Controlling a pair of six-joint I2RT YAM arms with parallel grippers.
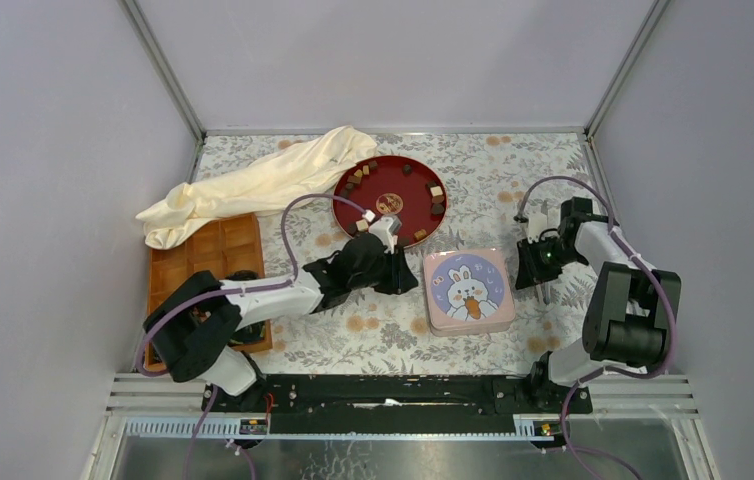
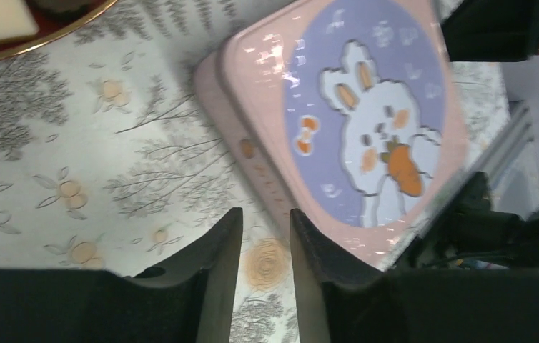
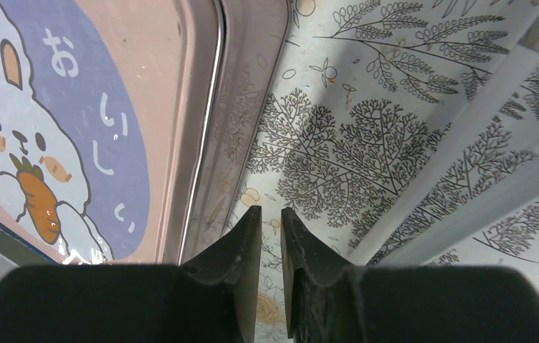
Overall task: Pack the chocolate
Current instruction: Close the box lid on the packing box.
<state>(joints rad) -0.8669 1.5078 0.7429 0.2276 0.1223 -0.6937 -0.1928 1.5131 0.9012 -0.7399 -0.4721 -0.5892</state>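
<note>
Riskily, flanked the pink tin [image 1: 468, 290] with left gripper [image 2: 265, 214] and right gripper [image 3: 270, 214] empty, narrow; might shove rather than grip.

Robot test cell: blank wall panels [image 1: 393, 60] in aluminium framing [image 1: 163, 70], arms [image 1: 263, 297] bolted to a rail [image 1: 383, 392] at six o'clock.

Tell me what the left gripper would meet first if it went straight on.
Probably the pink rabbit tin: the left gripper points across a strip of tablecloth at its side wall. Depth is unclear; it may touch cloth first.
</note>
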